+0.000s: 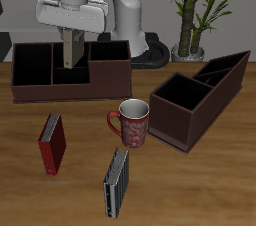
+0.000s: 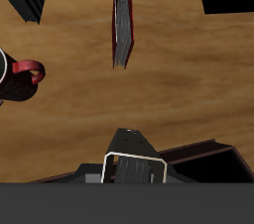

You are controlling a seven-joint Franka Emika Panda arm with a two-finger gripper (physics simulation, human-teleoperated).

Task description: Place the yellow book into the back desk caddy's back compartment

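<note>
hand (image 1: 69, 58) over the long dark brown back desk caddy (image 1: 70, 72), clamped on the tan-yellow book (image 1: 69, 50) hanging upright above the middle slots | book's lower end hidden behind caddy wall; back compartment not discernible | red book (image 1: 52, 142) on wooden counter (image 1: 200, 180) at 8 to 9 o'clock of red patterned mug (image 1: 131, 123), book whole in wrist view

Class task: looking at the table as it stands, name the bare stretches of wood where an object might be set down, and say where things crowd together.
Bare wood: between the red book and mug; and along the front edge beyond the dark book. Crowded: between mug and sloped caddy, and where the hand hangs over the back desk caddy.
</note>
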